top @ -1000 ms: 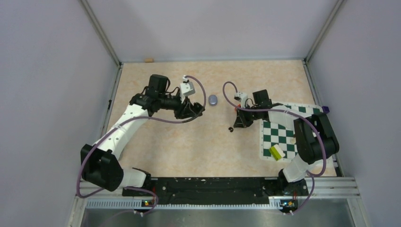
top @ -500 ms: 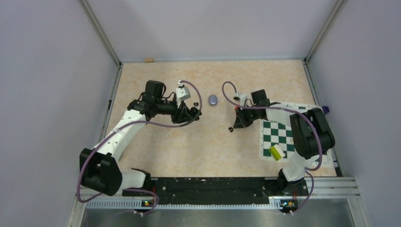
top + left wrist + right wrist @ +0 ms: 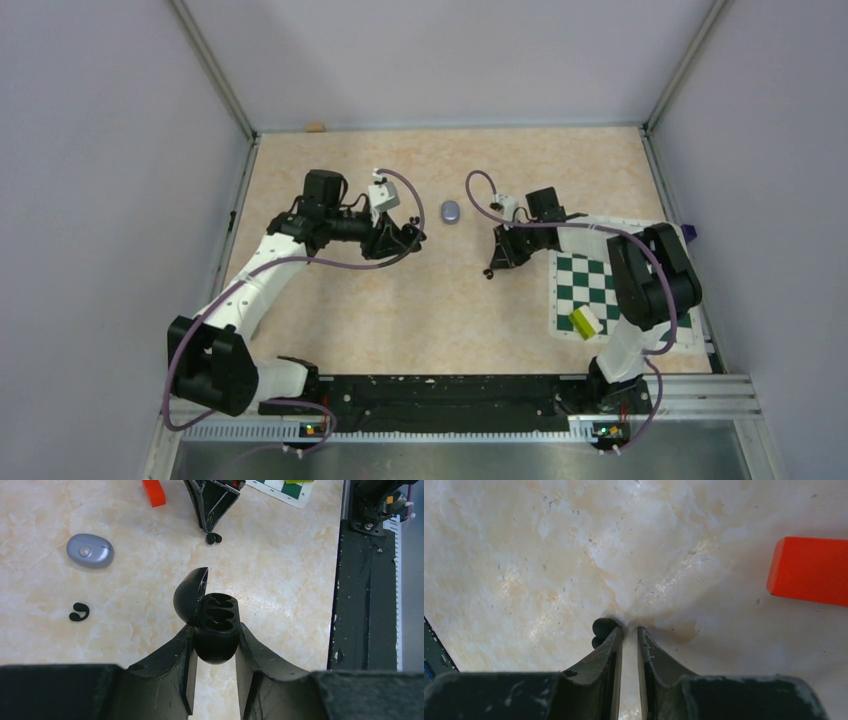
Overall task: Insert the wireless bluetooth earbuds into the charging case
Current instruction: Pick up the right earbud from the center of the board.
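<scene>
My left gripper (image 3: pixel 216 632) is shut on the black charging case (image 3: pixel 215 625), which it holds above the table with the lid (image 3: pixel 190 597) swung open and its sockets empty. One black earbud (image 3: pixel 79 611) lies on the table behind the case. Another black earbud (image 3: pixel 603 630) lies against the outside of my right gripper's left finger (image 3: pixel 606 655). My right gripper (image 3: pixel 630 630) points down at the table with a narrow gap between its jaws and nothing in it. In the top view my right gripper (image 3: pixel 492 268) is right of my left gripper (image 3: pixel 414 238).
A closed lilac case (image 3: pixel 451 211) lies between the arms, toward the back. A red block (image 3: pixel 809 570) sits close to the right gripper. A green-and-white chequered mat (image 3: pixel 590 285) with a yellow-green block (image 3: pixel 585 321) on it lies at the right.
My left arm has shifted only slightly to the left with the case. My right gripper has shifted slightly left and its jaws have parted a little.
</scene>
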Action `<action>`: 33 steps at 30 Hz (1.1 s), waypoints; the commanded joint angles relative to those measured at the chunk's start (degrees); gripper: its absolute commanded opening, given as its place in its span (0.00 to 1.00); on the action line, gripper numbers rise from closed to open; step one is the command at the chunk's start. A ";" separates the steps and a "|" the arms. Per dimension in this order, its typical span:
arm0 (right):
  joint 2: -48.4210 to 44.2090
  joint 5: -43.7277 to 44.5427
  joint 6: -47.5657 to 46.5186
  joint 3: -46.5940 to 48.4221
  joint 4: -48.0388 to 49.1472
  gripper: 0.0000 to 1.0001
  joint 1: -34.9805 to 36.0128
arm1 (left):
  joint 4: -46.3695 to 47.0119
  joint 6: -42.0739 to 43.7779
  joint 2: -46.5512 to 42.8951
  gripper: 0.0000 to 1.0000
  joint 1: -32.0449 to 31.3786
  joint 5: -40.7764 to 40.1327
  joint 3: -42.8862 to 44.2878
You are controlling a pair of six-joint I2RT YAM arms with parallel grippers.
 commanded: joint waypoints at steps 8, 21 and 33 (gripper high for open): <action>1.93 0.31 -0.61 2.53 -1.50 0.17 1.54 | 2.45 -0.64 -1.82 0.00 0.65 2.62 -0.64; 2.29 -3.52 -1.53 3.57 -3.86 0.22 1.57 | 2.88 -1.08 -2.00 0.00 1.37 3.38 -0.91; 3.12 -8.14 -2.13 3.58 -4.91 0.24 1.62 | 3.24 -1.64 -1.95 0.00 1.72 3.88 -1.00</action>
